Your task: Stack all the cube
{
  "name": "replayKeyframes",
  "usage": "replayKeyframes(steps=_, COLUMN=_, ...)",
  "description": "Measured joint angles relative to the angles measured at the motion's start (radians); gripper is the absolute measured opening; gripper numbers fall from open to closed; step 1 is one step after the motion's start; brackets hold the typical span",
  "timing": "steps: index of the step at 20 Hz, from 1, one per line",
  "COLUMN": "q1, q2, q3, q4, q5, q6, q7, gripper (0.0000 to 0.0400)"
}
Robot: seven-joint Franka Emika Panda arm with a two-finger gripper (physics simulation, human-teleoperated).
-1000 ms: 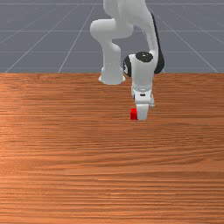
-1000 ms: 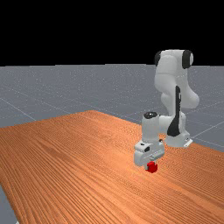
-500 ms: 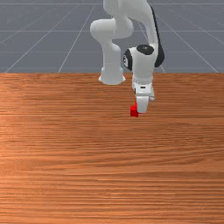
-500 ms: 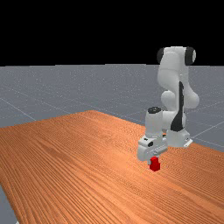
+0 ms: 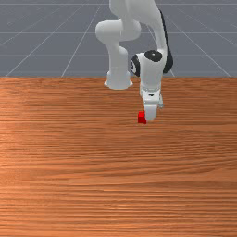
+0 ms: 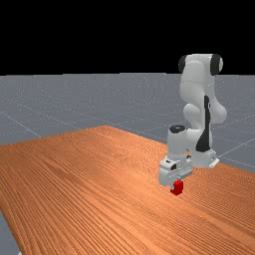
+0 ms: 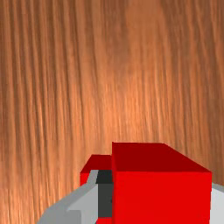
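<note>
In the far view my gripper [image 6: 174, 172] is low over the table, two red cubes [image 6: 177, 188] overlapping under it. The wrist view has my gripper [image 7: 161, 199] shut on the nearer red cube [image 7: 162, 197], a finger against each side. A second red cube [image 7: 99, 163] lies farther from the camera, off to one side, partly hidden behind the dark finger pad [image 7: 104, 199] and the held cube. Red [image 5: 142, 118] shows against the hand in the front view, on its left. Whether the cubes touch, I cannot tell.
The orange-brown table [image 5: 83, 176] stretches out in front of the arm. Its far corner and edges show in the far view. The arm's base [image 5: 118, 82] stands at the table's back edge, to the front view's left of my hand.
Over the last second my hand and the red cubes have shifted back toward the arm's base. Since half a second ago the hand and the held cube have come slightly down.
</note>
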Motion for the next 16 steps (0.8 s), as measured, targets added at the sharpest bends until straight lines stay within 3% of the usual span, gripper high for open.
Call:
replayKeyframes(steps=9, q1=0.007, q2=-0.024, q3=0.014, q4=-0.057, q5=0.013, q6=0.023, q7=0.007, gripper=0.0190)
replayKeyframes(steps=14, q1=-0.003, q2=-0.036, q3=0.001, q4=-0.084, q5=0.001, q6=0.080, q7=-0.012, gripper=0.0189)
replayKeyframes(steps=16, q1=-0.010, q2=-0.037, q3=-0.007, q4=-0.080, q5=-0.006, q6=0.057, q7=-0.018, gripper=0.0190)
